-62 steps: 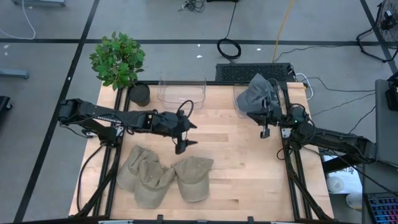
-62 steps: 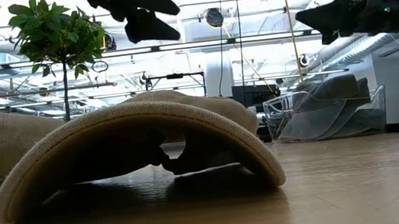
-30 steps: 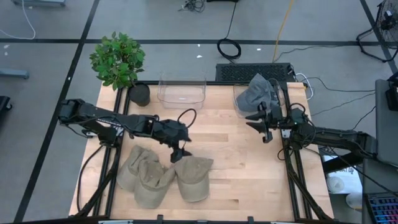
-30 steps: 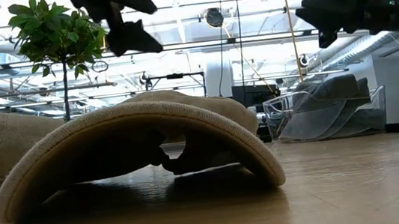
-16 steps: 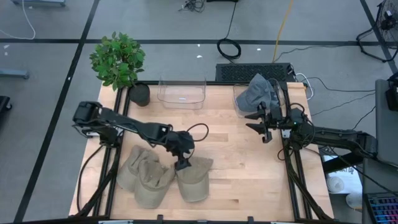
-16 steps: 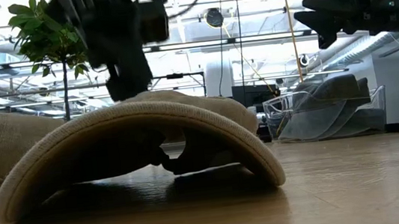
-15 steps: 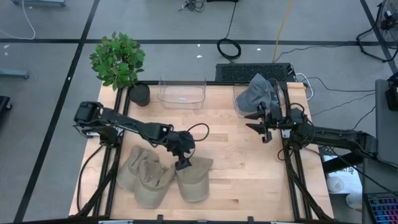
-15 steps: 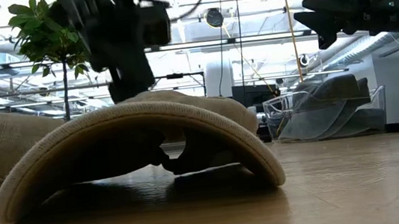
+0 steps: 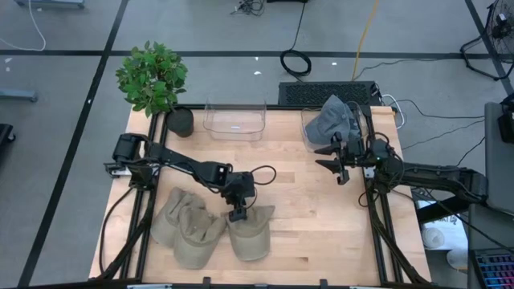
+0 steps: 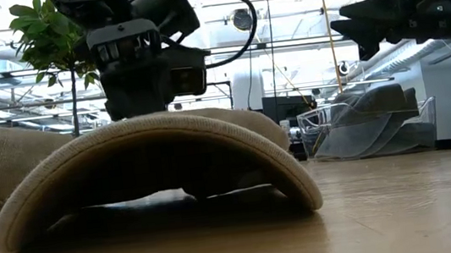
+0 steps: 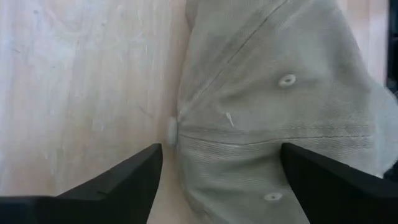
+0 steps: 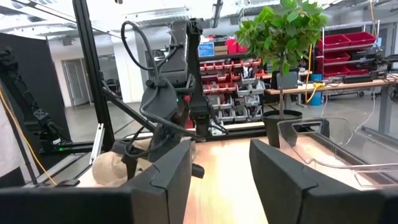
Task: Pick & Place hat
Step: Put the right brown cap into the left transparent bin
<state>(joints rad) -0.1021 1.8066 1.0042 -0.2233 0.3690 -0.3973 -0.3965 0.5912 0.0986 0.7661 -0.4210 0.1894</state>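
Tan hat (image 9: 250,229) lies brim toward the table's front, the spread left gripper (image 9: 236,215) straddling its crown.

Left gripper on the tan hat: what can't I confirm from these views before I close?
- High view: left gripper fingertips, hidden under its own wrist; contact with the tan hat unclear.
- Low view: fingertips hidden behind the hat's brim.
- Left wrist view: open fingers straddle the crown; the fingertips are in view, but parts of the hat are cut off by the edges.
- Right gripper: open, hovering beside the bin holding the grey hat.
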